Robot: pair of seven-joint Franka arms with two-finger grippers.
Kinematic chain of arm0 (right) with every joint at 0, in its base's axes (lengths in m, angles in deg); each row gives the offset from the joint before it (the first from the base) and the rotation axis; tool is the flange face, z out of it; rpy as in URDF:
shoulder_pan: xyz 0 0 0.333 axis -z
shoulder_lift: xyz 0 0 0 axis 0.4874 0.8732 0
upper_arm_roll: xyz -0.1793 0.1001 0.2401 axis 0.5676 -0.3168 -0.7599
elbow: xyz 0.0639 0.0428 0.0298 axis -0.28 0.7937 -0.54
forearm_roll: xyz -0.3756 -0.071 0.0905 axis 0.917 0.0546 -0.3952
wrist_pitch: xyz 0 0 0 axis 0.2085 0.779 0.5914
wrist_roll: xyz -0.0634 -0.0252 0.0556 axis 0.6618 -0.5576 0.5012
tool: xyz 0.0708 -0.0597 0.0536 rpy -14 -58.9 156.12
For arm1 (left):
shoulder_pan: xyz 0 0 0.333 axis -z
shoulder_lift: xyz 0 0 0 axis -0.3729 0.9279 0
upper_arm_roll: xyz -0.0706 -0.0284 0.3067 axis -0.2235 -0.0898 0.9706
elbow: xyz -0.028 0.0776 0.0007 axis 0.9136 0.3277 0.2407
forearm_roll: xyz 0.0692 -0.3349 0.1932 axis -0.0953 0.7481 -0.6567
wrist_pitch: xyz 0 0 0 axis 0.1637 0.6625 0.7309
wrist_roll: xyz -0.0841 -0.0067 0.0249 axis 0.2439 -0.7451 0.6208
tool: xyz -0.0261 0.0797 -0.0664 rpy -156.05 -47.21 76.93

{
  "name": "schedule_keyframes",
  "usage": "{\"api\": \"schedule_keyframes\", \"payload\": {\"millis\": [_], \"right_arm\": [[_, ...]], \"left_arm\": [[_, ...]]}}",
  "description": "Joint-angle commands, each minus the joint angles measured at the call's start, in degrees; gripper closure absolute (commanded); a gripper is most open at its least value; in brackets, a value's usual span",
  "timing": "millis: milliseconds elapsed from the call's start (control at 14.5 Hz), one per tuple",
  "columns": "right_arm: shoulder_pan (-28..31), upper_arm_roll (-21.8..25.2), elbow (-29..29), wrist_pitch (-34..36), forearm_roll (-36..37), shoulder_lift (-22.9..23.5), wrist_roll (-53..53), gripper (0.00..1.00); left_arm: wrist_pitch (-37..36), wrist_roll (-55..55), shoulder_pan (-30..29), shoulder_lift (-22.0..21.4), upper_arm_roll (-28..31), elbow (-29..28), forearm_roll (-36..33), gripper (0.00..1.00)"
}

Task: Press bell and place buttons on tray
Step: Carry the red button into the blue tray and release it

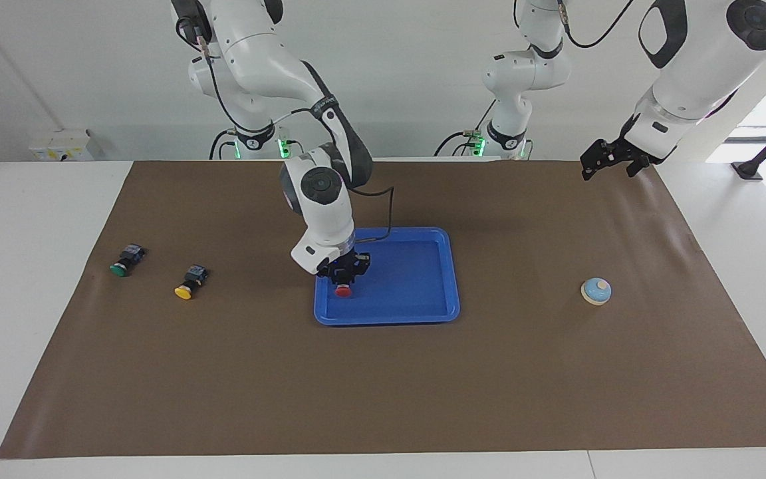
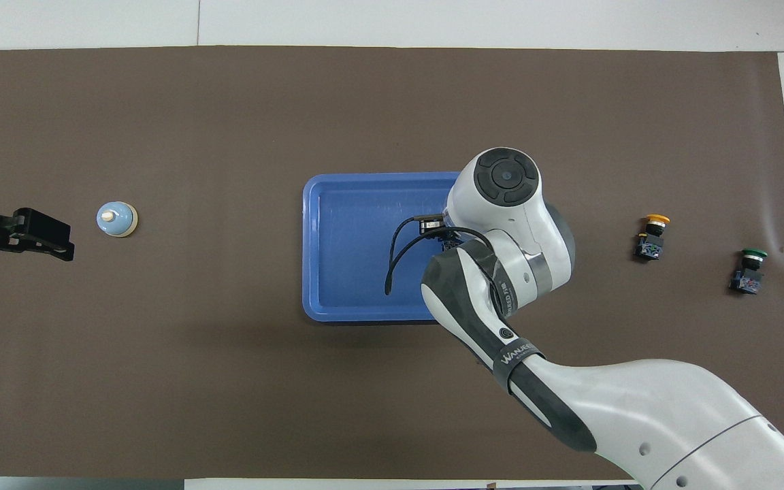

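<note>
A white table [image 1: 37,279] covered by a brown mat [image 1: 383,386] carries a blue tray [image 1: 423,279] at its middle, a light-blue bell [image 1: 596,291] toward the left arm's end, and yellow [image 1: 188,283] and green [image 1: 125,260] buttons toward the right arm's end.

Right arm [image 2: 501,272] reaches in over the blue tray [image 2: 337,204], covering the tray's end toward its own side — its gripper is hidden beneath the wrist. Yellow button [image 2: 652,237] and green button [image 2: 749,269] lie on the brown mat [image 2: 392,102], green nearer the mat's edge. Left gripper [image 2: 41,235] waits beside the light-blue bell [image 2: 116,219] — apart from it.
</note>
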Motion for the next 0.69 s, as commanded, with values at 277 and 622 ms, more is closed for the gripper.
{"api": "schedule_keyframes", "payload": {"millis": [277,622], "right_arm": [[0.7,-0.3,0.0,-0.1,0.2,-0.9,4.6,0.0],[8.2,0.5,-3.7,10.2,0.2,-6.7,3.5,0.0]], "left_arm": [[1.0,-0.1,0.0,-1.3,0.2,-1.3,0.2,0.0],[1.0,-0.1,0.0,-1.3,0.2,-1.3,0.2,0.0]]}}
